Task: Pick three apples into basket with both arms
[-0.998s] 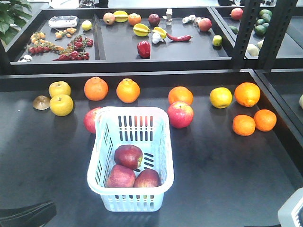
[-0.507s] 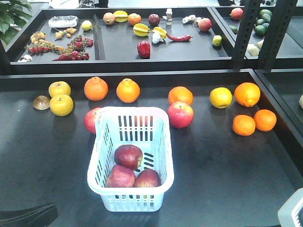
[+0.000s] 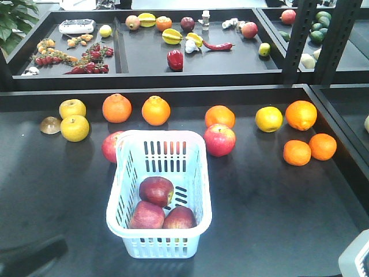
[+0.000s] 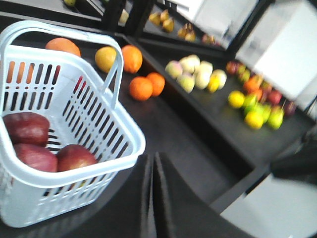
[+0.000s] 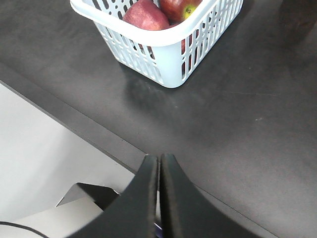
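The pale blue-white basket [image 3: 160, 244] stands at the front middle of the black table. Three dark red apples lie in it: one behind [image 3: 156, 190], one front left [image 3: 146, 216], one front right [image 3: 179, 217]. In the left wrist view my left gripper [image 4: 151, 159] is shut and empty, just right of the basket [image 4: 126, 126], with the apples [image 4: 73, 156] visible inside. In the right wrist view my right gripper [image 5: 159, 158] is shut and empty over the table's front edge, a short way from the basket [image 5: 168, 59] and its apples [image 5: 146, 15].
Two lighter red apples [image 3: 219, 140] [image 3: 109, 146] lie behind the basket. Oranges [image 3: 156, 111], yellow fruits [image 3: 75, 128] and a brown half-shell [image 3: 51, 125] line the back of the table. A raised shelf [image 3: 144, 78] of mixed produce stands behind. A side tray with fruit [image 4: 247, 99] lies right.
The dark shape of my left arm at the bottom left of the front view has shifted slightly and is blurred. The basket and fruit have not moved.
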You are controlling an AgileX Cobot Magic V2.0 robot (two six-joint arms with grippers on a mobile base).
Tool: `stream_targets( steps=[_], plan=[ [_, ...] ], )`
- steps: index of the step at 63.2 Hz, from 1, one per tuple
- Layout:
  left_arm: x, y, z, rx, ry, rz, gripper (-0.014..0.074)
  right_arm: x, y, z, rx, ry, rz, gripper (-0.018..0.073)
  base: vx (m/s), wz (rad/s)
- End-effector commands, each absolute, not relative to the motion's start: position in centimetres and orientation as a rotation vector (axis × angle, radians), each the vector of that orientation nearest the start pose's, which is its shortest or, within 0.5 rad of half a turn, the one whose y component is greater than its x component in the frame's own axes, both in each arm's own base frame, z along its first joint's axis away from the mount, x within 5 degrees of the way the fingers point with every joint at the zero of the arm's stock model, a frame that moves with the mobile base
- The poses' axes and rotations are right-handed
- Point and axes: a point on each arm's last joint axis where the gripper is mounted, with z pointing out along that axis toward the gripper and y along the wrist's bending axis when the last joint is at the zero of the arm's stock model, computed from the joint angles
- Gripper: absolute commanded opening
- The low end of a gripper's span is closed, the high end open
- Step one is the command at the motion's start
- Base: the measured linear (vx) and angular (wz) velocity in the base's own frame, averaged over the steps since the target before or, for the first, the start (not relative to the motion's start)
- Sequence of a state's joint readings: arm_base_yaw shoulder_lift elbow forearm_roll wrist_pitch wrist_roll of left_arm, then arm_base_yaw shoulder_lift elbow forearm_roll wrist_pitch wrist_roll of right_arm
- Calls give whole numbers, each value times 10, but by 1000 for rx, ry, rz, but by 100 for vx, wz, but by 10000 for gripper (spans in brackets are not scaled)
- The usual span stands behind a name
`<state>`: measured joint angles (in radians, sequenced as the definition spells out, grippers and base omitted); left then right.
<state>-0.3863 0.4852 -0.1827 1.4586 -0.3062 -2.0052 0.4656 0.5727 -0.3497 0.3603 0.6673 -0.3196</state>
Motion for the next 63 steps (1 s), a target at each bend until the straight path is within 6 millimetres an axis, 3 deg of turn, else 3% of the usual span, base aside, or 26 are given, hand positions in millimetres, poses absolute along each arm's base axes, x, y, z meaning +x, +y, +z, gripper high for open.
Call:
stream_targets(
  steps=[1, 12, 20, 31, 40, 63],
  plan=[
    [90, -59, 243, -145, 1819, -1019, -6, 84, 63, 245, -663, 2198, 472, -5, 0, 0],
    [91, -39, 201, -511, 1918, -900, -6, 84, 63, 245, -663, 2198, 472, -5, 0, 0],
    [86, -32, 181, -548, 2020, -778, -6, 84, 63, 245, -663, 2198, 472, -5, 0, 0],
    [84, -31, 174, -152, 2082, -522, -6, 84, 63, 245, -663, 2198, 472, -5, 0, 0],
    [79, -30, 175, 99, 2000, -400, -6, 84, 63, 245, -663, 2198, 472, -5, 0, 0],
    [57, -18, 197, 270, 1649, -258, -6, 84, 63, 245, -663, 2198, 472, -5, 0, 0]
  ],
)
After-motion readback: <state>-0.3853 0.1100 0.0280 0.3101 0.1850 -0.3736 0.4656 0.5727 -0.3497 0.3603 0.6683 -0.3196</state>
